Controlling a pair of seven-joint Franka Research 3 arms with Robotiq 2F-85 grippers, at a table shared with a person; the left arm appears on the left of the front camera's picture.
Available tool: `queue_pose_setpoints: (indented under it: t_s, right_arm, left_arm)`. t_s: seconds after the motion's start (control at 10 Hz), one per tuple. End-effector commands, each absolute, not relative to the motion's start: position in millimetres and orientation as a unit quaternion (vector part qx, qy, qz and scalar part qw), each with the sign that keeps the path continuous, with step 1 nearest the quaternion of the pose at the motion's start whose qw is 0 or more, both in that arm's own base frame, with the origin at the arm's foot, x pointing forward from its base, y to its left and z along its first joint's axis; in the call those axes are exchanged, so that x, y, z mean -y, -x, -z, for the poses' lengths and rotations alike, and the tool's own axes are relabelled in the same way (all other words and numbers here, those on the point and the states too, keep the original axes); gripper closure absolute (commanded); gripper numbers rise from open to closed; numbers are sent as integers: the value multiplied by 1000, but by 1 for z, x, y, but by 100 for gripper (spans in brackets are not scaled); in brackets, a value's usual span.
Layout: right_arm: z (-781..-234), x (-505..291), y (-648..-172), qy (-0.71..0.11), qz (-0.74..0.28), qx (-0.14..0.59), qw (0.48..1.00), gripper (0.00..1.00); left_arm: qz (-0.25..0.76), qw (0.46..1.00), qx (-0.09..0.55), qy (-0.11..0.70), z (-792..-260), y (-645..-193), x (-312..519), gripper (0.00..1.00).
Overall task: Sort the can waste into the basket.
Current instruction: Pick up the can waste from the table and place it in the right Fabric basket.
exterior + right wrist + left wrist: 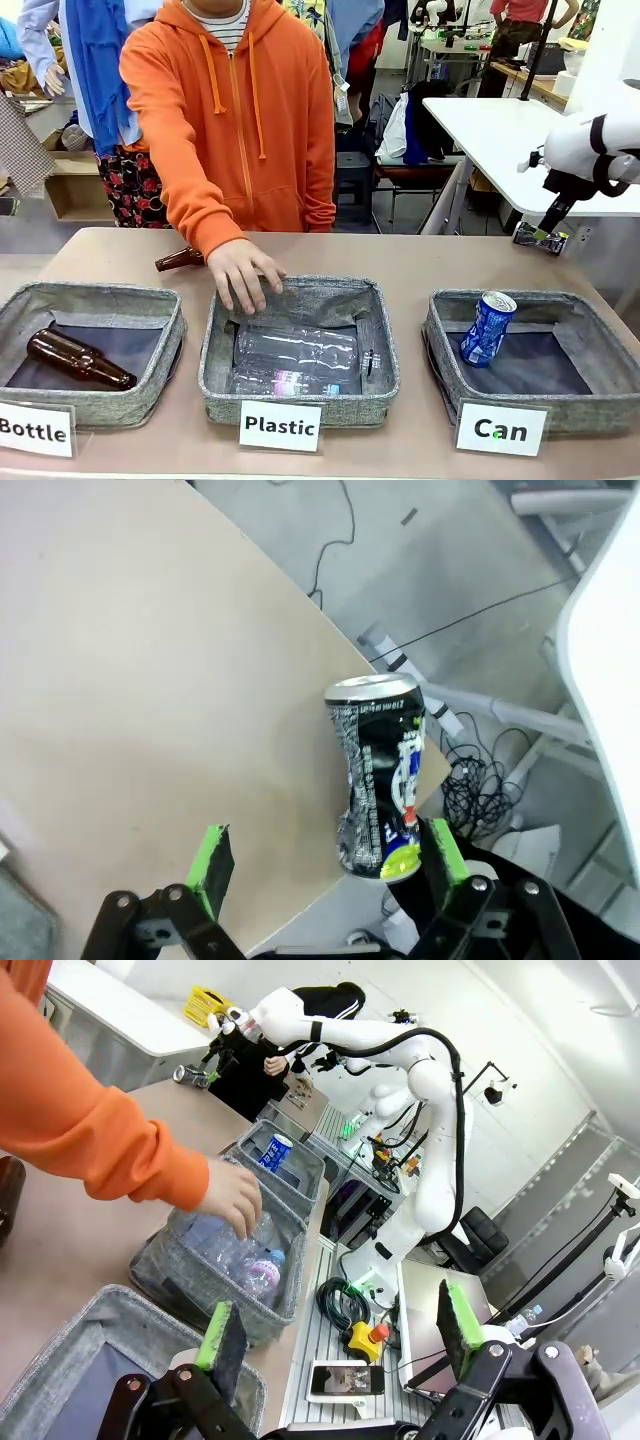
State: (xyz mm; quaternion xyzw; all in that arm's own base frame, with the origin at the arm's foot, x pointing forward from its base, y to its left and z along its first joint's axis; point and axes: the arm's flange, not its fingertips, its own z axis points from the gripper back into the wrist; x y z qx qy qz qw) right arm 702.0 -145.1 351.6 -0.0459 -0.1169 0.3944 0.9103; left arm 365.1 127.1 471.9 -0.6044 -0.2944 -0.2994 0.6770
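Right jaws open, crushed can below

Bright, even light from overhead across the table in the front view, shadows soft and short, and there's a pale sheen on the clear plastic bottles. The left wrist view bows hard at its edges and its far background washes out white. Right wrist view, slightly soft, glare catching the silver top of the black can, floor beyond hazy.
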Motion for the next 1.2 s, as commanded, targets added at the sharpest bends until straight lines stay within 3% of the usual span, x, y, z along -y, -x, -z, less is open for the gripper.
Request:
queue_pose_setpoints:
  t_s: [0.0,0.7,0.8,0.9,1.0,1.1]
  right_arm:
    - [-345,165,-741,29,-438,116,891,0]
    - [-312,184,-771,5,-454,107,884,0]
    - [-309,187,-772,0,-442,103,891,60]
    - [-308,187,-772,-7,-444,105,890,60]
    - [-308,187,-771,-8,-446,103,889,100]
    - [-308,188,-769,-11,-446,100,889,64]
  left_arm:
    - [297,677,297,605,-475,-364,-126,0]
    - [297,677,297,605,-475,-364,-126,0]
    - [297,677,297,605,-475,-364,-126,0]
    - [297,677,297,605,-475,-364,-126,0]
    - [297,677,297,605,-475,-364,-126,0]
    - [297,677,297,605,-475,-364,-126,0]
